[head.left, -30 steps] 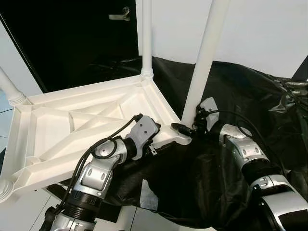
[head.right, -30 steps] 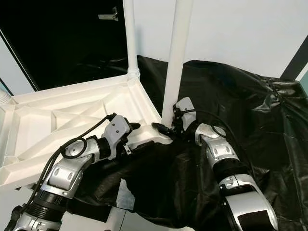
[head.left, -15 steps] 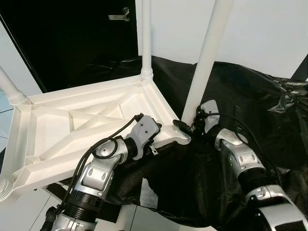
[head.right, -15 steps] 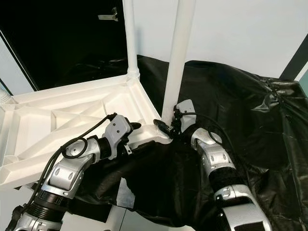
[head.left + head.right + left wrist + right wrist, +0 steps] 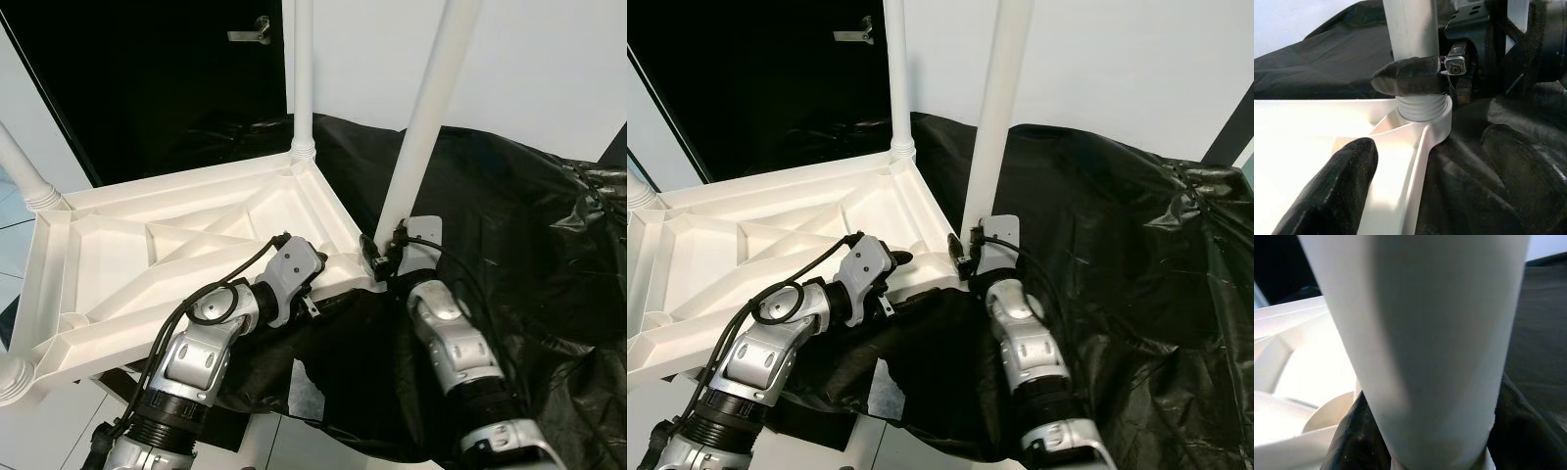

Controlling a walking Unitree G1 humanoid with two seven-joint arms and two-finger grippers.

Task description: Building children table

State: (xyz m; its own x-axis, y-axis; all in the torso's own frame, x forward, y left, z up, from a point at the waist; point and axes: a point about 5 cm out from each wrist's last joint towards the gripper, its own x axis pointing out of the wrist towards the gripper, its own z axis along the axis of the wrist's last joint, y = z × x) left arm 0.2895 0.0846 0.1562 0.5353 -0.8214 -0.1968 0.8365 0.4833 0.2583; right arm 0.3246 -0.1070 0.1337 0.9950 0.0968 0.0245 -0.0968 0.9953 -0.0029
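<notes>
Since a second ago, the right gripper [image 5: 377, 257], already around the near table leg's base, has turned about it, and the right forearm now stands steeper. From the head views, the white tabletop [image 5: 147, 259] lies upside down on black sheeting [image 5: 529, 255], ribbed underside up, its legs standing upright with their long axes vertical; the left gripper [image 5: 318, 279] sits at the tabletop's near edge, just beside that corner. Along the left wrist view, its fingers [image 5: 1332, 191] stand spread wide, one over the white underside and one over the sheeting, the rim running between them without being squeezed, and ahead a right fingertip [image 5: 1408, 77] wraps the leg just above its threaded socket. Along the right wrist view, both black fingers [image 5: 1359, 435] press against the leg [image 5: 1420, 347], pinching it.
</notes>
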